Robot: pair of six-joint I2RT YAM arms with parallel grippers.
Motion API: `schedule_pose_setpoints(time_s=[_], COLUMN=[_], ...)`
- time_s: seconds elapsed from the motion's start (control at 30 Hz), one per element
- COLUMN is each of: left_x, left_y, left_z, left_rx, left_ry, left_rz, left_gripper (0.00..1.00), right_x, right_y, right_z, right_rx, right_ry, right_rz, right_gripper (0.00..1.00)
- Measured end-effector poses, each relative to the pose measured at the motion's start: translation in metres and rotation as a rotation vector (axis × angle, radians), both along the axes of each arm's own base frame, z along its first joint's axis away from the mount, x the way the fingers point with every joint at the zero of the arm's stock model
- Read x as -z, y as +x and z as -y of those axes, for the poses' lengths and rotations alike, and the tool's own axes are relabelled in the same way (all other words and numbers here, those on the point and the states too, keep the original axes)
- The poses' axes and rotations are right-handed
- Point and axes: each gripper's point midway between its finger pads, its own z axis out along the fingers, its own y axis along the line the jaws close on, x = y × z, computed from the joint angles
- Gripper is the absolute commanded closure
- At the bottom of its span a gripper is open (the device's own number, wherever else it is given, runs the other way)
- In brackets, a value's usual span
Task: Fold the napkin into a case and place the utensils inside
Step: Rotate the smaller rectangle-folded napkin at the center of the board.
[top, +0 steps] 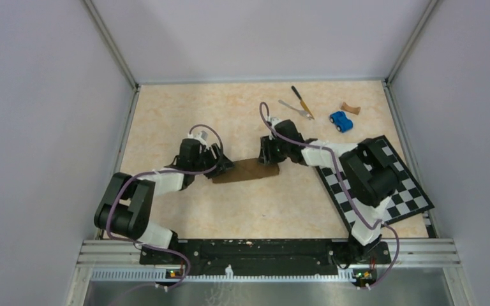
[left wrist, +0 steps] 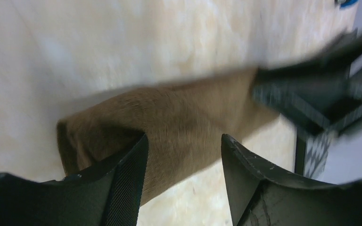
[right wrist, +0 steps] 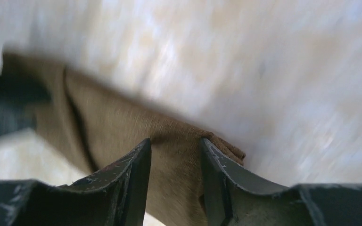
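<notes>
The napkin [top: 245, 171] lies on the table [top: 217, 108], with the knife [top: 302, 101] and fork [top: 296, 109] together behind it, rightward.

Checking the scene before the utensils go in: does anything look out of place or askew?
Nothing spilled or damaged. The folded napkin lies slightly slanted. A blue toy car and a small brown piece sit beside the knife and fork, seemingly strays.

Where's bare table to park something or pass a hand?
Free: far-left, between the back wall and the left arm; near centre, between the napkin and the base rail. Crowded: far-right corner with knife, fork, blue toy car; checkered board fills the right side; left gripper and right gripper at the napkin's ends.
</notes>
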Motion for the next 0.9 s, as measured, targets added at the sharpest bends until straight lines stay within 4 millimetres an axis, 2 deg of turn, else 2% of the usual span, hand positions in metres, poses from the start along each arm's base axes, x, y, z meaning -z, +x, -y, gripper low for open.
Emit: schedule_pose_setpoints(time_s=[0.1,0.17,0.23,0.33,0.4,0.47,0.57,0.63,0.7,0.73,0.83,0.9], left_x=[0.003,0.002,0.0,-0.007,-0.017,-0.033,-0.062,-0.08,-0.085,-0.081,-0.051,-0.024], left_y=[-0.03,-0.045,-0.061,-0.087,-0.095,-0.093,-0.075,-0.057,-0.04,-0.033,-0.021,-0.026], left_z=[0.014,0.027,0.044,0.064,0.066,0.063,0.06,0.053,0.042,0.037,0.024,0.024], left_rx=[0.044,0.079,0.127,0.205,0.232,0.244,0.249,0.24,0.217,0.212,0.21,0.237], left_ry=[-0.024,-0.041,-0.054,-0.064,-0.065,-0.05,-0.003,0.022,0.044,0.056,0.085,0.09], left_rz=[-0.026,-0.036,-0.049,-0.072,-0.06,-0.02,0.077,0.142,0.175,0.174,0.098,0.024], left_gripper=[0.35,0.34,0.34,0.31,0.29,0.26,0.24,0.23,0.24,0.25,0.28,0.33], right_x=[-0.003,-0.006,-0.01,-0.026,-0.039,-0.058,-0.086,-0.094,-0.085,-0.073,-0.029,-0.008], right_y=[0.045,0.064,0.076,0.081,0.075,0.058,0.028,0.012,0.0,-0.007,-0.029,-0.038], right_z=[-0.004,-0.007,-0.007,-0.004,0.001,0.011,0.029,0.039,0.048,0.052,0.061,0.061], right_rx=[0.019,0.017,0.01,0.006,0.009,0.016,0.029,0.041,0.058,0.069,0.101,0.111], right_ry=[-0.048,-0.078,-0.111,-0.131,-0.13,-0.111,-0.052,0.011,0.06,0.082,0.115,0.126], right_rz=[0.038,0.049,0.054,0.058,0.06,0.067,0.074,0.066,0.029,-0.009,-0.166,-0.249], right_gripper=[0.56,0.56,0.55,0.5,0.46,0.45,0.45,0.45,0.45,0.46,0.47,0.51])
